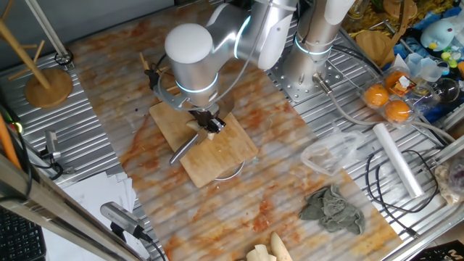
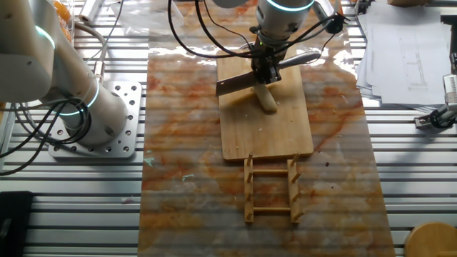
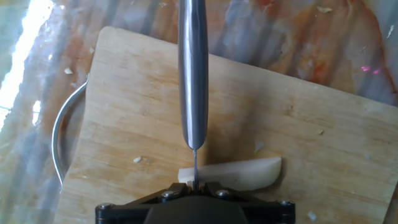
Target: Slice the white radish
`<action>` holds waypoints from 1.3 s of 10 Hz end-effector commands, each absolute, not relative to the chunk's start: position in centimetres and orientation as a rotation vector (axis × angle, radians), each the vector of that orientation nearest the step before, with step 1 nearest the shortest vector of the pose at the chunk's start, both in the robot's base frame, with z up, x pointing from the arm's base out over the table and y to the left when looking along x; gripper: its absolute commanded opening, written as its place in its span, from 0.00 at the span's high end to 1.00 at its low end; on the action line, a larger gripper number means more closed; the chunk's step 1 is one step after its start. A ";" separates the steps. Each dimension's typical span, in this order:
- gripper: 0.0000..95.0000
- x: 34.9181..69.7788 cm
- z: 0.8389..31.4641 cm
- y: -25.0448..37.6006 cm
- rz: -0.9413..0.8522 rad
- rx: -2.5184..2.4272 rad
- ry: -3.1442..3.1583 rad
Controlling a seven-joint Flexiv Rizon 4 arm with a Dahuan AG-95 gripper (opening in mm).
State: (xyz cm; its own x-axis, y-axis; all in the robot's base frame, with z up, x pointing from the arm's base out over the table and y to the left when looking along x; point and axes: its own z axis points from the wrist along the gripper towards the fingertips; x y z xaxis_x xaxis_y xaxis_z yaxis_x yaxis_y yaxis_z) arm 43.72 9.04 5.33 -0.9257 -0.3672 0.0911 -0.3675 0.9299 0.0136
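1. Largest first: we see a marbled orange-and-white tabletop, and directly beneath the tool lies a rectangular light-wood cutting board that carries everything of concern.
2. The silver arm reaches down over the board with its wrist pointing nearly straight down, so the black two-finger tool hangs just above the board's surface.
3. The tool is closed on the blade of a steel kitchen knife, near the handle. In the hand view the handle runs straight away from the tool, with the blade, edge down, at the fingers.
4. The pale cream-white, finger-length radish stick lies flat on the board right under the tool. Its long axis runs crosswise to the blade, roughly square to it.
5. The blade crosses the stick near one blunt end. Only a short stub shows on one side of the blade, while the long tapered remainder stretches off to the other side.
6. We judge that the coming cut turns on this crossing: a straight press down would take off a thin slice. Whether the edge already touches the radish, we cannot tell.
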 end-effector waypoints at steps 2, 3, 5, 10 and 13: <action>1.00 44.1 6.6 8.6 -0.021 0.577 -2.965; 1.00 44.3 7.0 8.5 -0.018 0.576 -2.960; 1.00 44.3 6.8 8.4 -0.018 0.578 -2.971; 1.00 44.9 6.0 8.4 -0.003 0.588 -2.998; 1.00 44.5 3.7 7.9 -0.043 0.591 -3.018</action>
State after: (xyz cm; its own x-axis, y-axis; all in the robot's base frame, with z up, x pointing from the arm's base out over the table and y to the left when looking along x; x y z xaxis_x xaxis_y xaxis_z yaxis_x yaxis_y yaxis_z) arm 44.61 7.98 5.03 -0.9212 -0.3873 0.0359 -0.3869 0.9219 0.0174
